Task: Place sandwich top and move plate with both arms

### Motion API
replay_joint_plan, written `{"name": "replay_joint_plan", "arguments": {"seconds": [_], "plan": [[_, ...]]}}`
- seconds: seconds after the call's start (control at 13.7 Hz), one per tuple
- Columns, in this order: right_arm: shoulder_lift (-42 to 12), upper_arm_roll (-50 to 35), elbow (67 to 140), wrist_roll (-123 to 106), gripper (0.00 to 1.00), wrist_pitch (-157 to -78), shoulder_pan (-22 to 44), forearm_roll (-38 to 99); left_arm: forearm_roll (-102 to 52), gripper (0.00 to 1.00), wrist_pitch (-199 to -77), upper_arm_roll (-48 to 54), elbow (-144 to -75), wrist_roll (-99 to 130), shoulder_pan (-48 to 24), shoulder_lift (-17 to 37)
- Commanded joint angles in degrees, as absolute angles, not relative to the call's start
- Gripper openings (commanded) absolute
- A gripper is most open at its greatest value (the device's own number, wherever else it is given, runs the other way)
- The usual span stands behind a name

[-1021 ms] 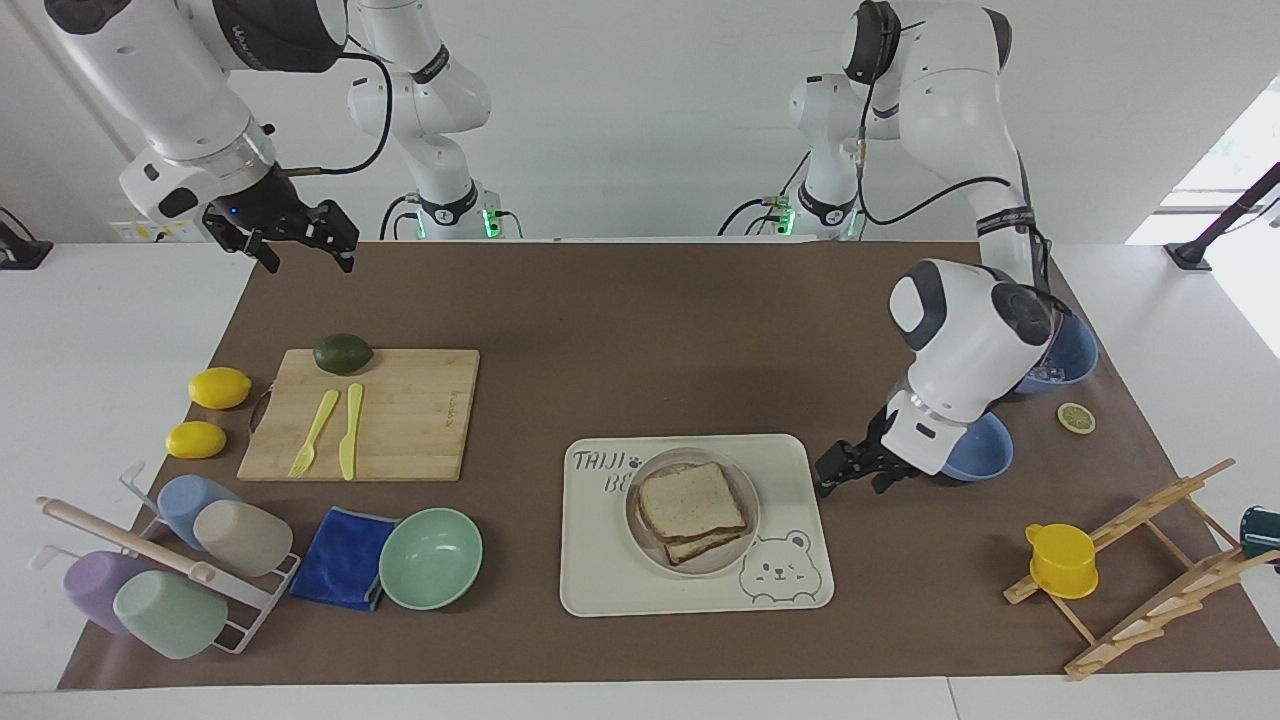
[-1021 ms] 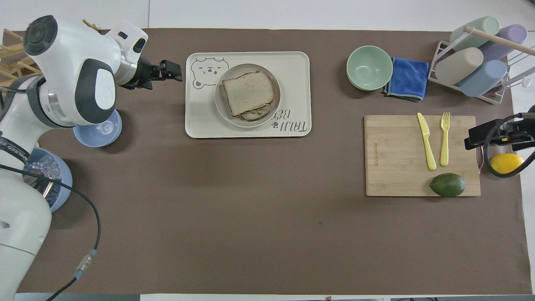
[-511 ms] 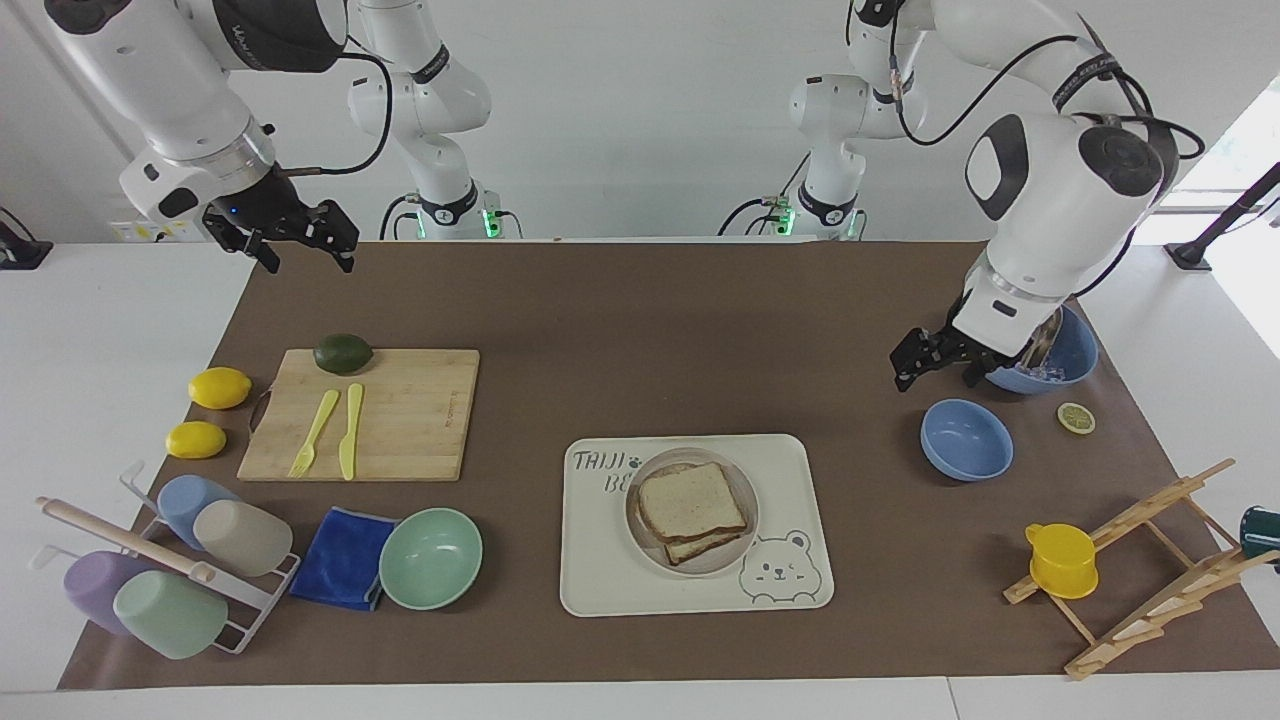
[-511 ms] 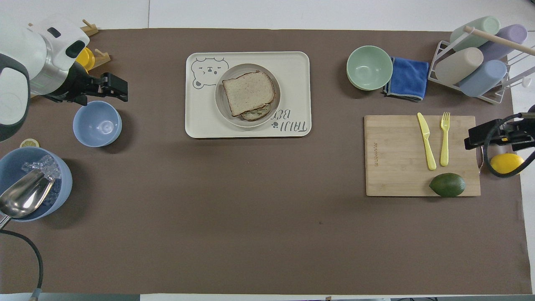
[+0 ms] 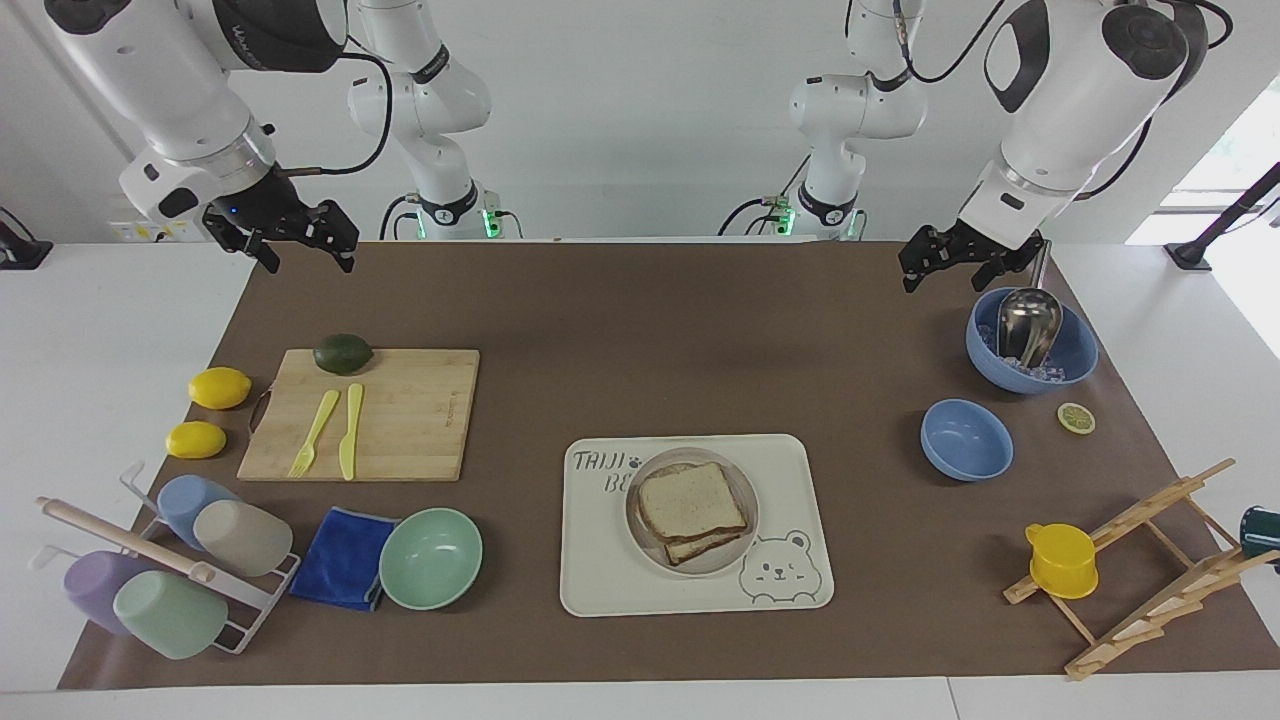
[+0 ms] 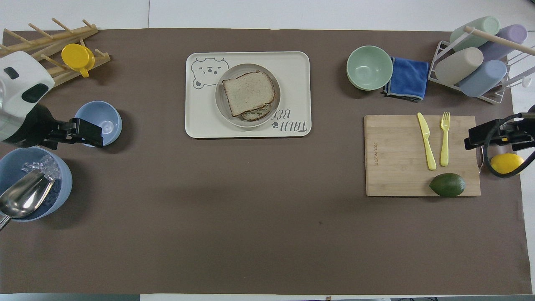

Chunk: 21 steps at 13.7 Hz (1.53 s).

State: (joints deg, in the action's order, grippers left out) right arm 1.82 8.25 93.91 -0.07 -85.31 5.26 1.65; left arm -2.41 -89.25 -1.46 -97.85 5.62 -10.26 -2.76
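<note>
The plain square slice of pale white bread with a brown crust (image 5: 692, 499) (image 6: 248, 93), the sandwich top, lies on another slice in the small round cream-beige plate (image 5: 745, 535) (image 6: 220, 109). That plate sits on the rectangular cream bear-print tray (image 5: 600, 570) (image 6: 296, 67), low in the middle of the facing view and upper middle of the overhead view.

The left end effector (image 5: 962, 256) (image 6: 75, 131) hangs empty at the upper right of the facing view, over the brown counter (image 5: 640, 330) beside the blue bowl holding ice and a metal scoop (image 5: 1030, 345) (image 6: 31, 188); its fingers are parted. A smaller empty blue bowl (image 5: 966, 439) (image 6: 102, 121) sits between that bowl and the tray.

The right end effector (image 5: 300, 240) (image 6: 497, 136) waits at the upper left of the facing view, fingers spread and empty, over the counter's edge near the bamboo cutting board (image 5: 400, 420) (image 6: 397, 167).
</note>
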Motion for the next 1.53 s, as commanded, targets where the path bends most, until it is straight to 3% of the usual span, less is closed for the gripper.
{"name": "replay_joint_plan", "arguments": {"seconds": [0.0,0.29,1.46], "plan": [[3.25,8.00,95.36,0.70,1.00,-85.43,4.75,2.99,-1.32,1.00,-94.90,-1.06,-104.76,4.57,-10.55,-6.42],[3.25,8.00,95.36,0.70,1.00,-85.43,4.75,2.99,-1.32,1.00,-92.05,-1.41,-98.02,0.35,-9.41,-3.34],[3.25,8.00,95.36,0.62,1.00,-85.43,4.75,2.99,-0.88,1.00,-90.61,-1.23,-97.73,0.62,-9.14,-3.43]]}}
